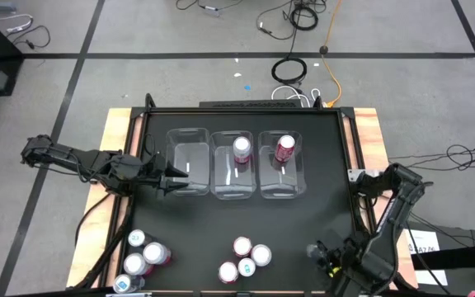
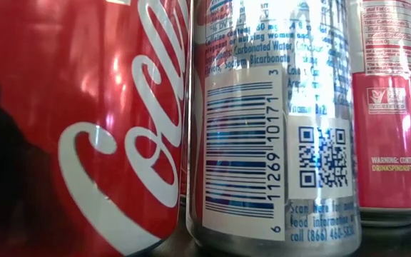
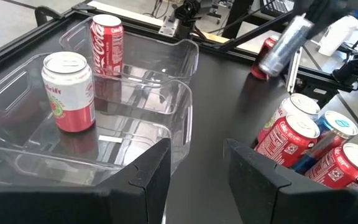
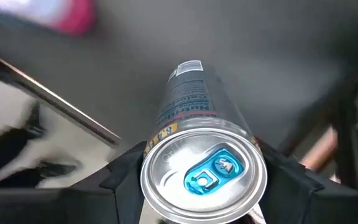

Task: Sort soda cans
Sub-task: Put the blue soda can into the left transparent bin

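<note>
The black bench (image 1: 237, 214) is carrying 3 clear bins in a row near its far edge. The left bin (image 1: 188, 163) is sitting empty, the middle bin (image 1: 235, 165) is holding 1 pink-and-white can (image 1: 242, 148) upright, and the right bin (image 1: 282, 165) is holding 1 red cola can (image 1: 284, 148) upright. Loose cans are standing in 2 clusters along the near edge: a left cluster (image 1: 143, 254) of about 4 with teal and red bodies, and a middle cluster (image 1: 244, 258) of 4, pink, red and blue.

The left end effector (image 1: 171, 178) is hovering just beside the left bin's near corner, fingers (image 3: 148, 180) parted a little and holding nothing.

The right end effector (image 1: 324, 257) is sitting at the bench's near right corner, its fingers clamping a slim silver can (image 4: 201, 155) with a blue tab, tilted off vertical.

Grey floor tiles and cables (image 1: 299, 16) are showing beyond the bench.
</note>
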